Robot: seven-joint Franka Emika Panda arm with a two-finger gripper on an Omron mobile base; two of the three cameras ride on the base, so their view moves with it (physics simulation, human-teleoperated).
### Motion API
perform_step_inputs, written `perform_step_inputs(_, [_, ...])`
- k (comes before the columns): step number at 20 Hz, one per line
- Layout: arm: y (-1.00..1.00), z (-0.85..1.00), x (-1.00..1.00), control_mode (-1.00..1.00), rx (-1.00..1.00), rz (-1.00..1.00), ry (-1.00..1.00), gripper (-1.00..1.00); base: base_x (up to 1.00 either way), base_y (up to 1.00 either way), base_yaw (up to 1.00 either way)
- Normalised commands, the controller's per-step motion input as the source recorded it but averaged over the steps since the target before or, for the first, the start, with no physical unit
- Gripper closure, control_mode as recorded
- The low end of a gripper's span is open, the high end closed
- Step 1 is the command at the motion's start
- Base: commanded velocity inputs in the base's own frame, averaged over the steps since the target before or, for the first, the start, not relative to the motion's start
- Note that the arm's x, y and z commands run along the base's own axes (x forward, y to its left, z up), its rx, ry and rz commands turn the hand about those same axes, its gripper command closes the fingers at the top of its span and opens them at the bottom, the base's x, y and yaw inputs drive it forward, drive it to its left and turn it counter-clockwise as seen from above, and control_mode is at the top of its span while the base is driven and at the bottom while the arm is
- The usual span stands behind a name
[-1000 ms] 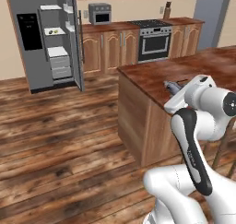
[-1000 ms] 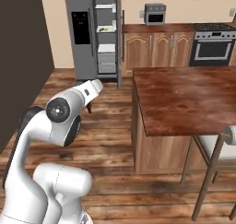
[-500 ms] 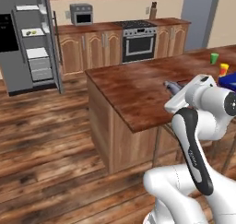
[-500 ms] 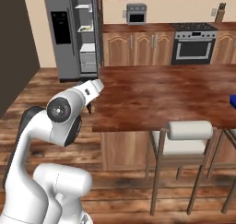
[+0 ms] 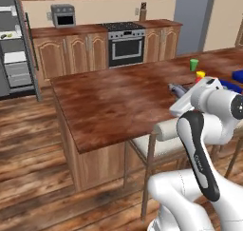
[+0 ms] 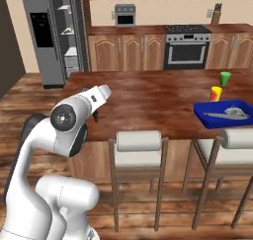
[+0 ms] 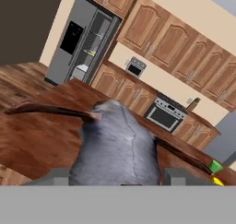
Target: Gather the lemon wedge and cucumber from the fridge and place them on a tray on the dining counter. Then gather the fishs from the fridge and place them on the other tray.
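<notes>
My gripper (image 7: 119,172) is shut on a grey fish (image 7: 115,144), whose body bulges between the two fingertips (image 7: 60,176) in the hand view. From the base views, the hand (image 5: 187,99) (image 6: 99,93) hangs over the near edge of the wooden dining counter (image 5: 118,101) (image 6: 158,96). A blue tray (image 6: 202,108) at the counter's right end holds another grey fish (image 6: 230,111); its corner (image 5: 237,75) shows at the left base view's edge. The open fridge (image 5: 12,40) (image 6: 54,31) stands far back left. Lemon wedge and cucumber are too small to make out.
A green cup (image 6: 225,77) (image 5: 193,64) and a yellow-and-red container (image 6: 216,93) stand on the counter near the tray. Bar stools (image 6: 138,142) (image 5: 161,137) line the counter's near side. Oven (image 6: 187,49) and wooden cabinets run along the back wall.
The whole picture has shifted: the base has driven rightward along the counter, so the fridge slid left and the tray end came into view. The fish stays in my grip.
</notes>
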Motion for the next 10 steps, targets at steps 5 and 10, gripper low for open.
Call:
perform_step_inputs(5, [0.00, 0.00, 0.00, 1.00, 0.00, 0.00, 0.00, 1.00, 0.02, -1.00, 0.00])
perform_step_inputs(10, [0.00, 0.00, 0.00, 1.00, 0.00, 0.00, 0.00, 1.00, 0.01, -1.00, 0.00])
